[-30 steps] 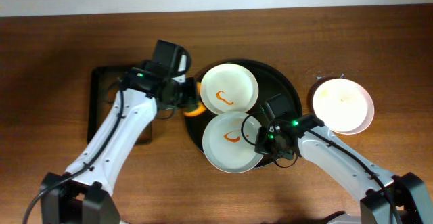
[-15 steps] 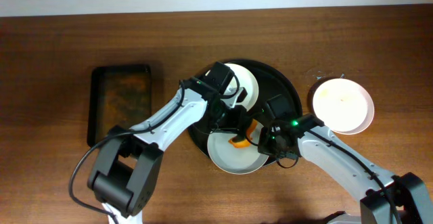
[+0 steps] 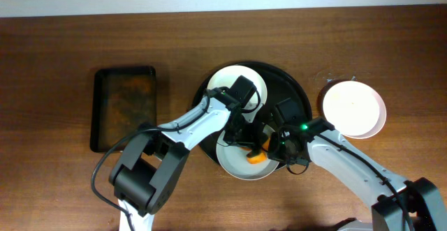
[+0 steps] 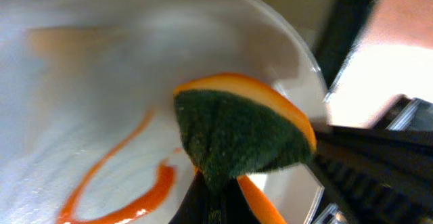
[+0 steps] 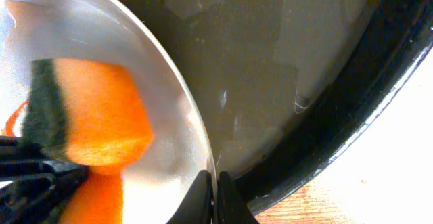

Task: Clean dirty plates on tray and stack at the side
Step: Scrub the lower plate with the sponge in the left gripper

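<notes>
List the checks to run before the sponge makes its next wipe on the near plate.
1. Hold of left gripper on sponge: ok.
2. Pinch of right gripper on the rim of near plate: ok.
3. Position of sponge over sauce smear: not ok, the smear lies beside it.
4. Contact of sponge with plate surface: cannot tell.
5. Clearance of side plate from both arms: ok.
</notes>
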You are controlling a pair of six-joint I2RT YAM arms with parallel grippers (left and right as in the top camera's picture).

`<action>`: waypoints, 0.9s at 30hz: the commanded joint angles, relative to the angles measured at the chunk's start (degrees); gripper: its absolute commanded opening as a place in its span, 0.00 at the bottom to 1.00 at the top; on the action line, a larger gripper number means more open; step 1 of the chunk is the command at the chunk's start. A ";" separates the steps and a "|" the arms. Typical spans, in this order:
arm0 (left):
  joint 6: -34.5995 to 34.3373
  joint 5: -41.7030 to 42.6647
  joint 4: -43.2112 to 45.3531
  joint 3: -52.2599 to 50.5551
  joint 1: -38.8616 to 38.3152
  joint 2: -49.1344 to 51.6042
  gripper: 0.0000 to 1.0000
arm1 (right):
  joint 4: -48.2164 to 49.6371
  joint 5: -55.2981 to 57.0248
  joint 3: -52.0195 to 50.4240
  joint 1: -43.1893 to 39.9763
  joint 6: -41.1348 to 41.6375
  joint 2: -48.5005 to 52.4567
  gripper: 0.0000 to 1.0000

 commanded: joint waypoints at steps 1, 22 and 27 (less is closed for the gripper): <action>0.46 -14.32 -2.54 -0.52 0.20 1.07 0.00 | -0.37 1.18 0.13 -0.11 -0.46 -0.76 0.04; 0.22 -41.53 -4.61 -0.35 7.30 -22.60 0.00 | -1.25 1.18 0.13 -0.11 -0.46 -0.76 0.05; 0.28 -22.38 -1.86 -3.61 6.47 -19.74 0.00 | -1.46 1.18 0.13 -0.11 -0.46 -0.76 0.05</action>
